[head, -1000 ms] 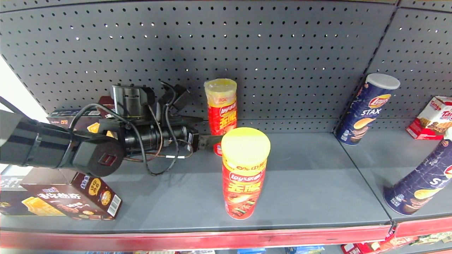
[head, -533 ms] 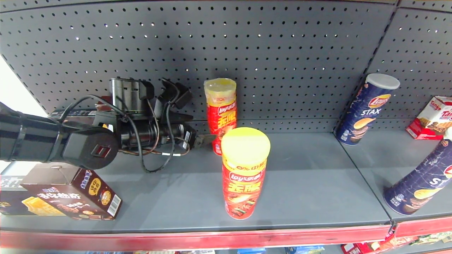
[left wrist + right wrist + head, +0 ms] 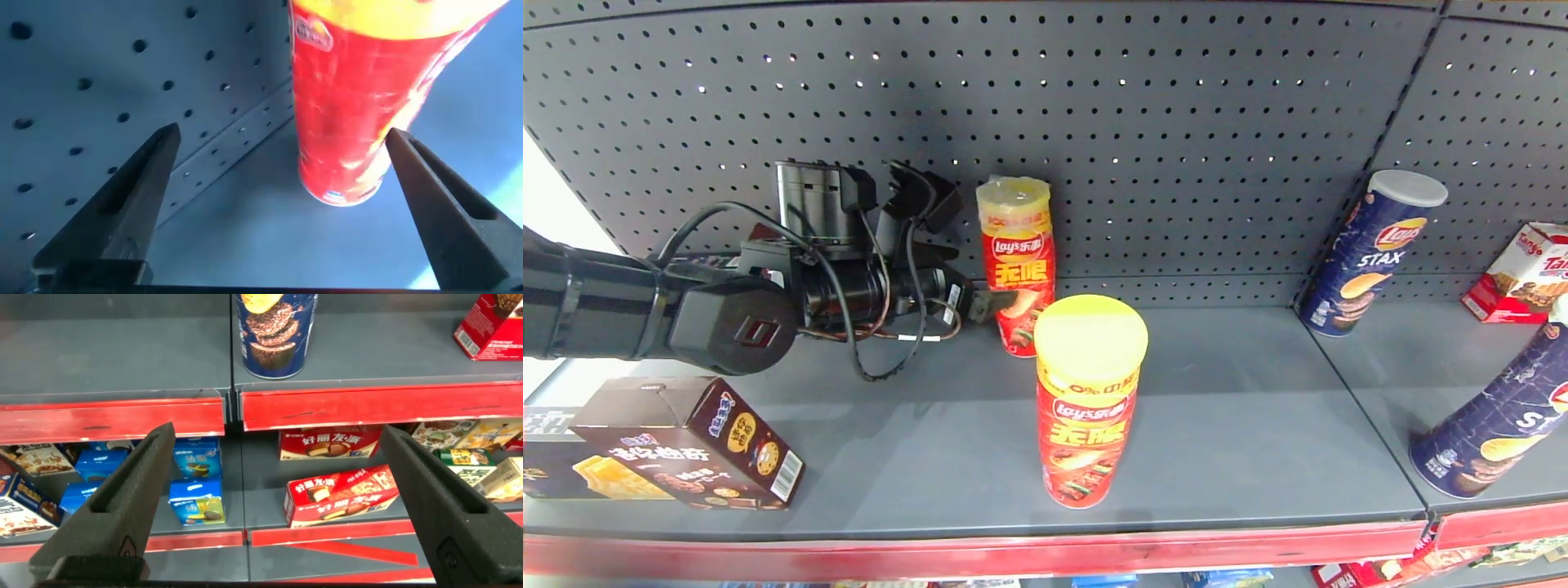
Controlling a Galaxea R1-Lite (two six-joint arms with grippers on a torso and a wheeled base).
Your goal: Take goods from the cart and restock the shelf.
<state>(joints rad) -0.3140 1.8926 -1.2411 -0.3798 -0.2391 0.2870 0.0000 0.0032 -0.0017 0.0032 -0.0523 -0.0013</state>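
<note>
Two red chip cans with yellow lids stand on the grey shelf [image 3: 1241, 425]: one at the front [image 3: 1090, 400] and one at the back [image 3: 1013, 261] by the pegboard. My left gripper [image 3: 992, 304] comes in from the left at the rear can's lower half. In the left wrist view the left gripper [image 3: 282, 139] is open. The rear can [image 3: 351, 122] looks tilted there, close to one finger [image 3: 425, 188], its bottom rim showing. My right gripper [image 3: 276, 445] hangs open and holds nothing, in front of lower shelves.
Brown snack boxes [image 3: 694, 441] lie at the shelf's front left. Two dark blue cans [image 3: 1368, 253] [image 3: 1494, 416] lean on the right bay, with a red box [image 3: 1515, 273] behind. Lower shelves hold blue boxes [image 3: 274, 331] and red boxes [image 3: 339, 498].
My left arm has drawn back to the left and risen a little. The rear red can has shifted left with it and now leans. The front can has not moved.
</note>
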